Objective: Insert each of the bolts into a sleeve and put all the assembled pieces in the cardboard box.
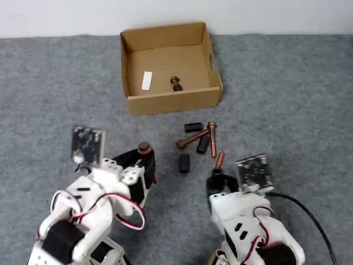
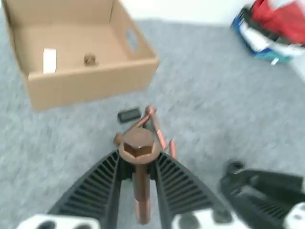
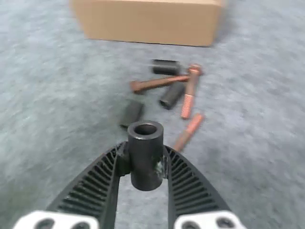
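1. The left gripper (image 2: 139, 164) was clamped on a copper-coloured bolt (image 2: 138, 149). The hex head sat above the fingertips and the threaded shank ran down between the ribbed black fingers.
2. The right gripper (image 3: 146, 167) was closed around a black sleeve (image 3: 145, 155), held upright with its open bore facing up.
3. In the high view the two grippers stood apart, side by side, both pointing toward the box.
4. On the grey carpet (image 1: 287, 99), between the grippers and the box, lay the loose parts.
   - A slanted bolt (image 1: 193, 138) met a second bolt (image 1: 213, 138) near that one's head.
   - A third bolt (image 1: 219, 160) lay just beyond the right gripper.
5. Three loose black sleeves lay among them.
   - The far sleeve (image 1: 193, 127) was nearest the box.
   - The middle sleeve (image 1: 203, 144) lay beside the second bolt.
   - The near sleeve (image 1: 184, 163) lay apart, closest to the arms.
6. The cardboard box (image 1: 171, 102) stood open beyond the pile. It held one assembled piece (image 1: 176, 83) and a white label (image 1: 146, 80).
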### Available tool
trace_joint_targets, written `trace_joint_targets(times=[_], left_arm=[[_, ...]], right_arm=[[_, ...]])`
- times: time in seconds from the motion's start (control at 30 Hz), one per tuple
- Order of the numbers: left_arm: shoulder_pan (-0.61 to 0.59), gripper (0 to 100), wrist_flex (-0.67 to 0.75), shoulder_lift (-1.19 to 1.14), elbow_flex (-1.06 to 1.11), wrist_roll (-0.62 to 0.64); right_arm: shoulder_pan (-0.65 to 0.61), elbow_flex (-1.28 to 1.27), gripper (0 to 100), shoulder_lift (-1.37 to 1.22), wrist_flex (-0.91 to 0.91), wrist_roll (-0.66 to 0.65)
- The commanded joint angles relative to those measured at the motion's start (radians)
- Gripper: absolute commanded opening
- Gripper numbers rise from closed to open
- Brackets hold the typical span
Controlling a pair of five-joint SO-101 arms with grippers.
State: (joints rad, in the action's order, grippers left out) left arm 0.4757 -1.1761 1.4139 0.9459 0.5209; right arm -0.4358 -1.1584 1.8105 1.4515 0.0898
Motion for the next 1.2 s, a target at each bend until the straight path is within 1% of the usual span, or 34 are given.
trace_joint_targets(times=[0.0,0.07,0.17,0.27,0.37,0.53,0.67,0.77,0.93,1.17], left_arm=[[0.003,0,0.106,0.104,0.019,-0.032],[0.012,0,0.157,0.157,0.051,-0.075],[0.064,0,0.219,0.229,0.094,-0.12],[0.143,0,0.285,0.281,0.136,-0.124],[0.196,0,0.313,0.296,0.174,-0.121],[0.203,0,0.334,0.296,0.213,-0.118],[0.204,0,0.338,0.296,0.228,-0.118],[0.204,0,0.338,0.301,0.255,-0.115],[0.204,0,0.368,0.296,0.275,-0.035],[0.204,0,0.362,0.296,0.302,-0.034]], right_arm=[[-0.116,0.0,0.9,0.002,-0.045,0.006],[-0.174,-0.014,0.9,0.002,-0.051,0.006],[-0.231,-0.021,0.9,0.002,-0.053,0.005],[-0.268,-0.021,0.9,0.002,-0.081,0.003],[-0.295,-0.023,0.9,0.002,-0.133,0.002],[-0.317,-0.018,0.9,0.001,-0.203,-0.074],[-0.321,-0.018,0.9,0.001,-0.217,-0.112],[-0.321,-0.018,0.9,0.001,-0.217,-0.112],[-0.321,-0.017,0.9,0.001,-0.226,-0.112],[-0.321,-0.017,0.9,0.001,-0.259,-0.112]])
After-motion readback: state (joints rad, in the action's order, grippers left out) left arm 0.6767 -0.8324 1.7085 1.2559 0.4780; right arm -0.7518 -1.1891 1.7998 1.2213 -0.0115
